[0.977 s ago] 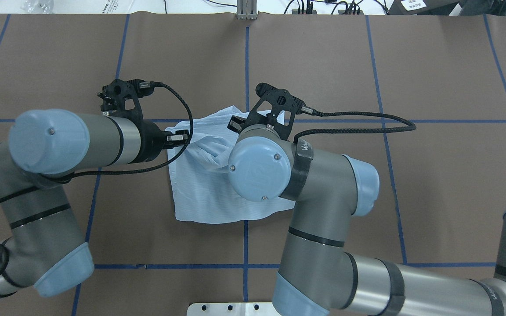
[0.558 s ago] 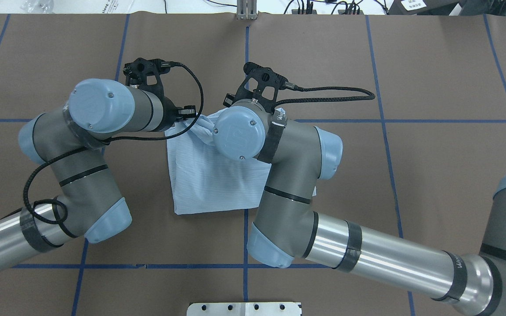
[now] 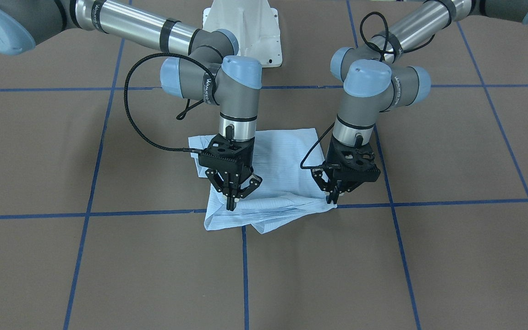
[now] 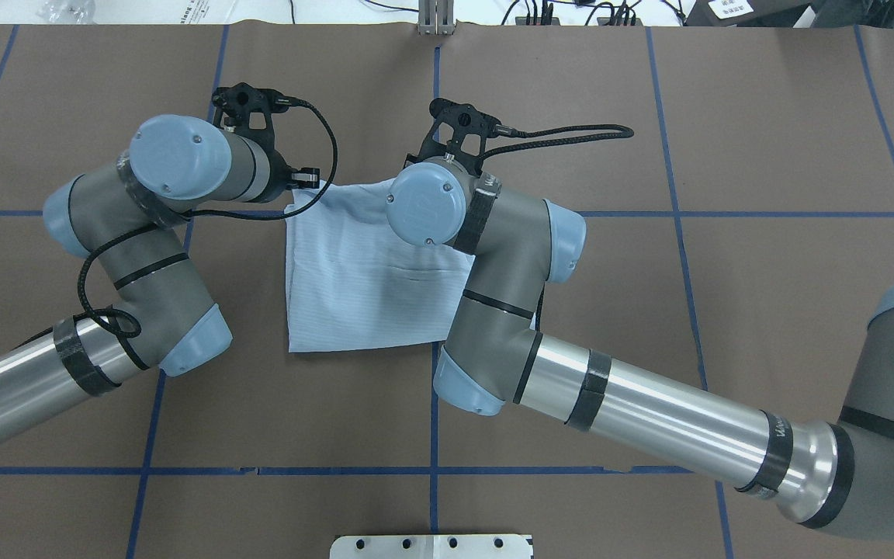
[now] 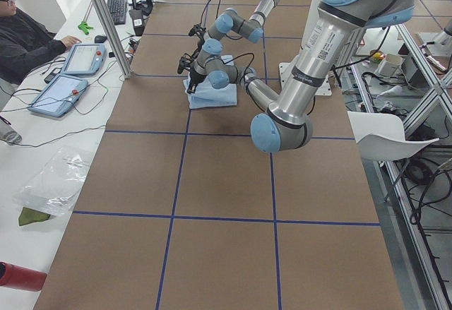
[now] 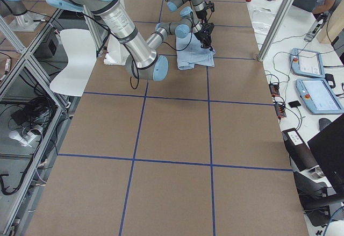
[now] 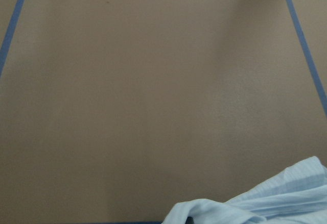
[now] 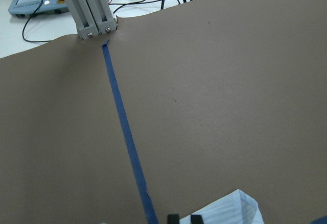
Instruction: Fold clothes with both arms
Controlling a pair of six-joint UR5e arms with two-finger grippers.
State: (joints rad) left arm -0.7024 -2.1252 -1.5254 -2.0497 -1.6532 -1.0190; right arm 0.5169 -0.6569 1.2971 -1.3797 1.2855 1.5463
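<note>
The light blue striped shirt (image 3: 282, 146) lies as a folded rectangle mid-table, also seen from above (image 4: 362, 279). Its far edge is doubled and slightly rumpled. In the front view my right gripper (image 3: 232, 205) points down, just opening at the shirt's far edge near one corner. My left gripper (image 3: 335, 198) is just opening at the opposite far corner. From overhead the right wrist (image 4: 427, 206) covers its own gripper. The left wrist view shows only a rumpled shirt edge (image 7: 265, 206). In the right wrist view two black fingertips (image 8: 173, 218) sit close together beside a shirt corner (image 8: 235, 208).
Brown table cover with blue tape grid lines (image 4: 435, 116). A metal post (image 4: 435, 19) stands at the far table edge, and the white pedestal base (image 3: 241, 27) is on the robot side. A person (image 5: 28, 38) sits at a side bench with tablets. A white chair (image 5: 385, 137) stands off-table.
Both grippers moved toward the far side of the table and spread apart, drawing the bunched shirt layer with them. The shirt now lies flatter and squarer.
</note>
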